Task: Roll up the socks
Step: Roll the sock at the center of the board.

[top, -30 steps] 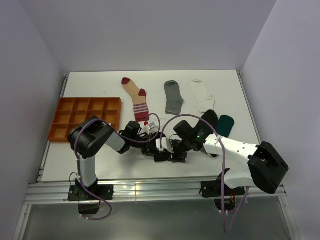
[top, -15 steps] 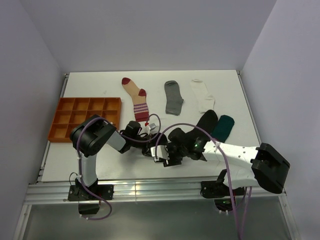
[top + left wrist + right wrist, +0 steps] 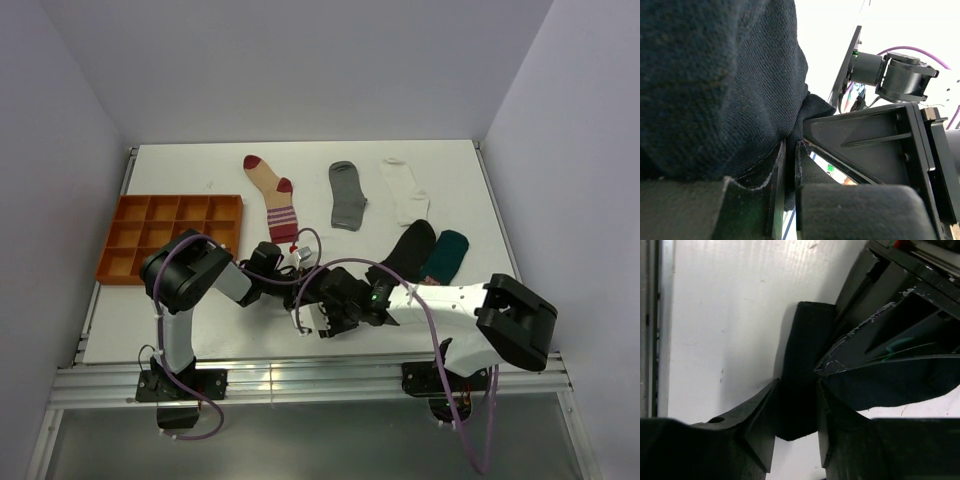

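A black sock (image 3: pixel 715 75) is pinched in my left gripper near the table's front middle. My left gripper (image 3: pixel 298 288) is shut on a fold of it; its jaws stand almost together in the left wrist view (image 3: pixel 790 167). My right gripper (image 3: pixel 318 316) is closing on a folded end of the same sock (image 3: pixel 802 365), with its jaws on either side in the right wrist view (image 3: pixel 796 415). The left gripper's fingers (image 3: pixel 880 325) lie right against it. A second black sock (image 3: pixel 410 248) and a teal sock (image 3: pixel 446 255) lie flat at the right.
A beige red-striped sock (image 3: pixel 272 198), a grey sock (image 3: pixel 347 193) and a white sock (image 3: pixel 404 190) lie flat in a row at the back. An orange compartment tray (image 3: pixel 170 238) stands at the left. The table's front edge rail (image 3: pixel 300 375) is close below the grippers.
My right gripper has moved left and toward the front edge, closing in beside the left gripper. The left arm has barely moved.
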Available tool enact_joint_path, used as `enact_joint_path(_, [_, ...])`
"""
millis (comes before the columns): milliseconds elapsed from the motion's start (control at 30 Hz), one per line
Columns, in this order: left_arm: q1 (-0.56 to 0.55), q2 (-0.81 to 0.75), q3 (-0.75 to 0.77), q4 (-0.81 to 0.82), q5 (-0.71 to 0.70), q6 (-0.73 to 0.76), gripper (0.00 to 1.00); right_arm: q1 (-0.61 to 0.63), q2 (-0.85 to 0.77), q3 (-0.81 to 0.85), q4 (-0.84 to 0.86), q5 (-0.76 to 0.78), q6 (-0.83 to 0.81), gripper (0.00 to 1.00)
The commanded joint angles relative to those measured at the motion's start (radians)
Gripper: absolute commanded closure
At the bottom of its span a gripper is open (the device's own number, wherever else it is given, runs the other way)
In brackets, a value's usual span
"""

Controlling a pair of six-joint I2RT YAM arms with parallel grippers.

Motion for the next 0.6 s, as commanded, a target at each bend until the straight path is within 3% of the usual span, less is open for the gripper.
enact_joint_path(0, [-0.005,0.038,-0.033,-0.137,-0.071,0.068,1.0,0.008,0.041,0.015,0.01,0.046,-0.001,0.61])
enact_joint_path(233, [-0.005,-0.003,0.005,-0.221,-0.085,0.102,0.98,0.008,0.099,0.048,-0.043,0.048,0.0,0.79])
enact_joint_path(400, [-0.002,-0.12,0.083,-0.381,-0.159,0.17,0.85,0.008,0.102,0.053,-0.111,0.022,0.009,0.82])
enact_joint_path(567, [0.024,-0.171,0.12,-0.429,-0.176,0.186,0.76,0.008,0.093,0.055,-0.137,-0.004,0.031,0.83])
